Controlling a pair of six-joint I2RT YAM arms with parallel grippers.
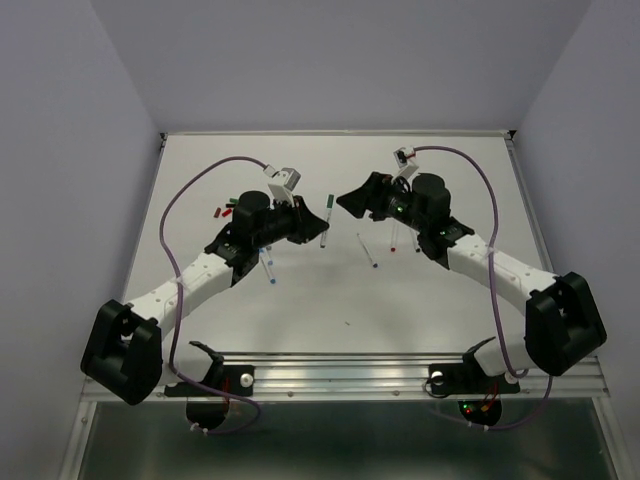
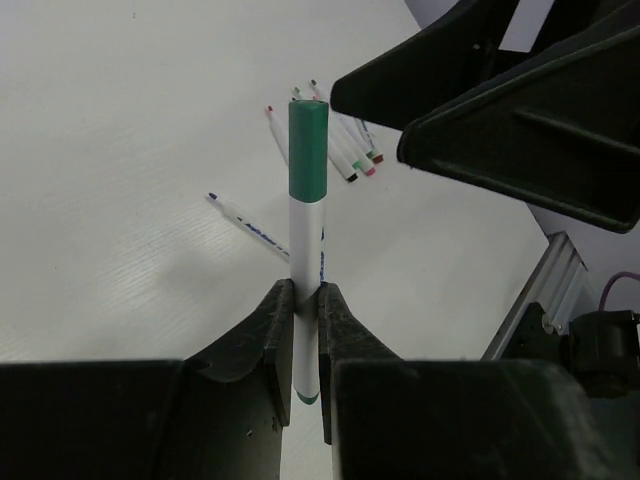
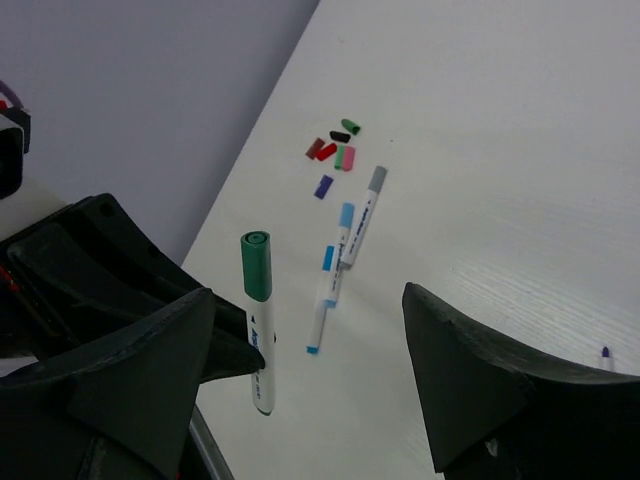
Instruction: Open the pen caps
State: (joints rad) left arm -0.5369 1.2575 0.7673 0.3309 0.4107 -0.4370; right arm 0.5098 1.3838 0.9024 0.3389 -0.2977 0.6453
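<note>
The green cap (image 2: 308, 150) was seated on the upper end of a pen (image 2: 305, 270) with a white-grey barrel. The pen was held off the table, upright in the left wrist view, cap end away from the claw. The left claw (image 2: 304, 290) was clamped on the lower barrel, one finger on each side, with the green tail end showing just below the fingers.

The right claw (image 3: 308, 292) faced the pen with its jaws spread wide. In its own wrist view the cap stood between the two fingers, nearer the one on the left of that view and touching neither.

From above, the left arm (image 1: 190, 280) reached forward and inward from its base, wrist near the table's middle. The right arm (image 1: 490, 265) reached inward from the opposite side, so the two claws met nose to nose.

On the table (image 1: 450, 170), three capped pens (image 3: 345, 230) lay close together (caps grey, light blue and blue). A cluster of loose caps (image 3: 335, 150) lay beyond them near the wall. A group of uncapped pens (image 2: 350, 150) and a single blue-tipped pen (image 2: 250, 228) lay below the right claw.
</note>
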